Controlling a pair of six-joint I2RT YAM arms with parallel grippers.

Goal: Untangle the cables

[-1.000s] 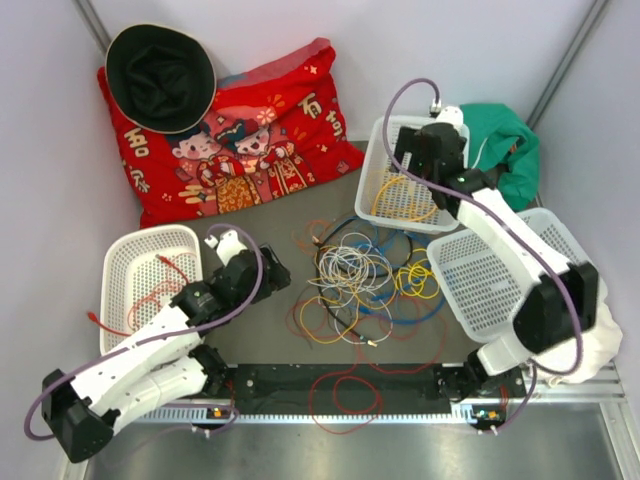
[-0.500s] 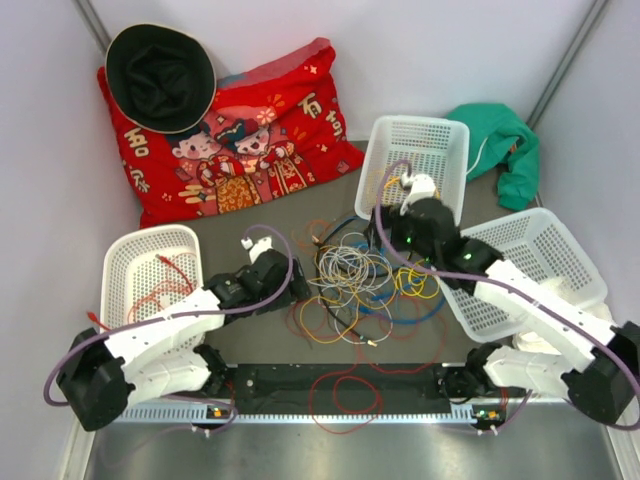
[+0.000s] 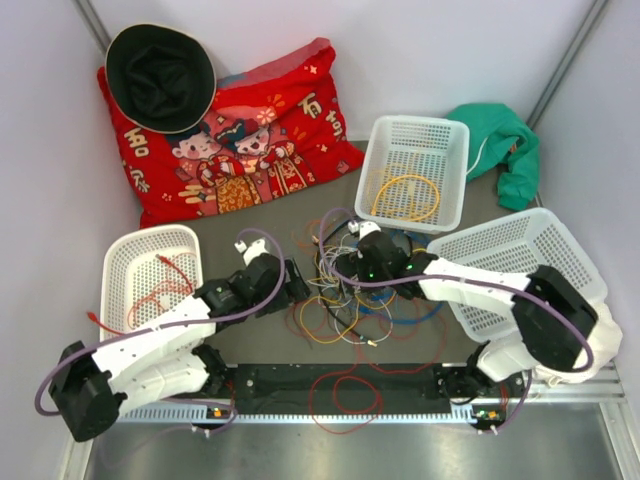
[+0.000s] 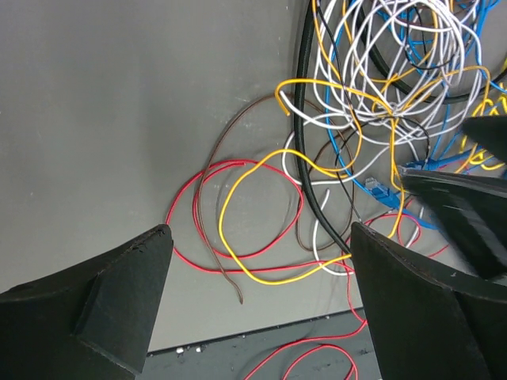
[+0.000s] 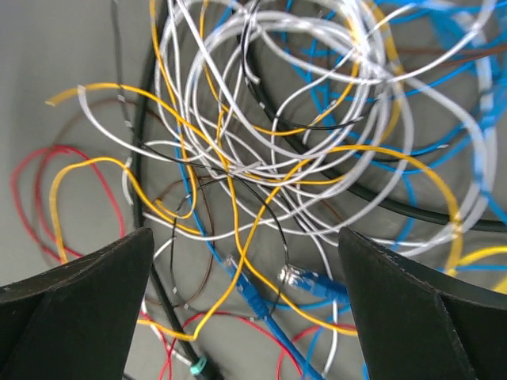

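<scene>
The cables [image 3: 350, 290] lie as a tangle of white, yellow, blue, black, red and brown wires on the grey mat between the arms. My left gripper [image 3: 298, 281] stands open at the tangle's left edge, above a red loop [image 4: 238, 237], a yellow loop [image 4: 261, 273] and a loose brown wire end [image 4: 230, 273]. My right gripper [image 3: 337, 267] hangs open over the tangle's middle. Between its fingers lie two blue plugs [image 5: 257, 294] and crossing yellow and white wires [image 5: 301, 134]. Neither gripper holds anything.
Three white baskets stand around the mat: left [image 3: 125, 250] with a red cable, back [image 3: 450, 135] with a yellow cable, right [image 3: 560, 240]. A red cushion [image 3: 240, 140], black hat [image 3: 160, 75] and green cloth [image 3: 510, 140] lie behind. Red cable loops [image 3: 345, 390] over the front rail.
My right arm swung from the back basket down to the tangle's middle, leaving a yellow cable in that basket. My left gripper advanced right to the tangle's edge. Both stayed open.
</scene>
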